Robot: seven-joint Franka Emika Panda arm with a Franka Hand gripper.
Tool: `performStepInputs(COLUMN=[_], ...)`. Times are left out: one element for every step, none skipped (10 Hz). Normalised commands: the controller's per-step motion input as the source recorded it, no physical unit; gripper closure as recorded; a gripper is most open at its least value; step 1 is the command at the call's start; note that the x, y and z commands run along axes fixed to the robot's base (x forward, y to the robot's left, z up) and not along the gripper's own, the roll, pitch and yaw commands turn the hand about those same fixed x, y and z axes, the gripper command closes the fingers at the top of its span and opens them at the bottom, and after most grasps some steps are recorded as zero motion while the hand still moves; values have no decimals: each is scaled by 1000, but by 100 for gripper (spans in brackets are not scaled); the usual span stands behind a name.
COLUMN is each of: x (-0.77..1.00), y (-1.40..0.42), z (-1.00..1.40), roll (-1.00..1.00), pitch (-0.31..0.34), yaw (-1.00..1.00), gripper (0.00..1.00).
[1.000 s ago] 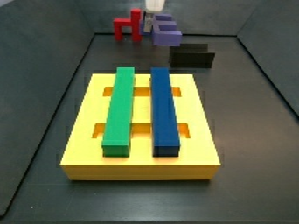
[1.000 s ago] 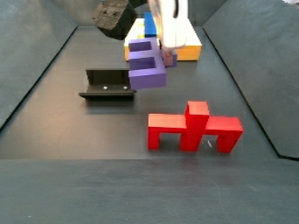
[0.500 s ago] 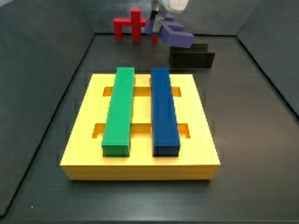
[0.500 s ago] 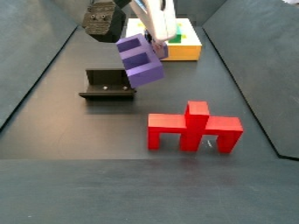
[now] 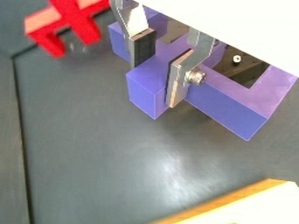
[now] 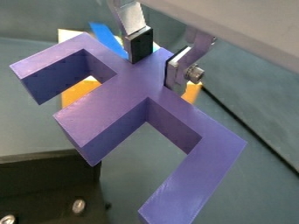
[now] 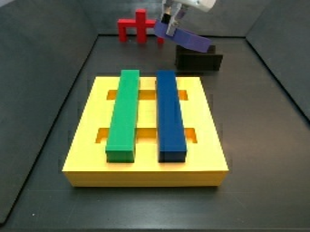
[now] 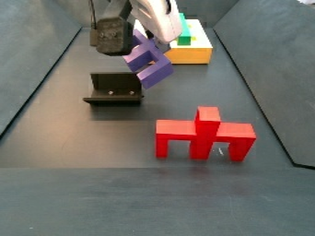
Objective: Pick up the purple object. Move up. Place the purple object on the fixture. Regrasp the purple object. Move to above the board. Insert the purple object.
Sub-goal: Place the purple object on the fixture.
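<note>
My gripper (image 7: pixel 177 23) is shut on the purple object (image 7: pixel 186 37) and holds it tilted in the air, just over the black fixture (image 7: pixel 200 60). In a side view the purple object (image 8: pixel 147 61) hangs up and to the right of the fixture (image 8: pixel 112 89), apart from it. Both wrist views show the silver fingers (image 5: pixel 181 75) (image 6: pixel 142 44) clamped on its middle bar (image 5: pixel 156 87) (image 6: pixel 128 109). The yellow board (image 7: pixel 145 145) carries a green bar (image 7: pixel 122 111) and a blue bar (image 7: pixel 169 113).
A red cross-shaped piece (image 8: pixel 204 136) stands on the floor near the fixture; it also shows at the back (image 7: pixel 136 27). Grey walls close in the dark floor on both sides.
The gripper has carried the purple object toward the fixture and tipped it from upright to tilted. The board and the red piece have not moved.
</note>
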Motion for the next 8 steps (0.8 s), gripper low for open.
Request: performStepInputs(x=[143, 103, 120, 246, 220, 177, 37, 29], y=[-149, -49, 0, 106, 140, 123, 183, 151], z=[111, 217, 294, 329, 246, 186, 220, 169], roll=[-480, -471, -449, -440, -486, -531, -589, -526], pitch=[434, 409, 369, 377, 340, 306, 269, 157], yaw=[609, 606, 549, 411, 411, 446, 494, 549], gripper=[100, 100, 100, 100, 100, 100, 100, 100])
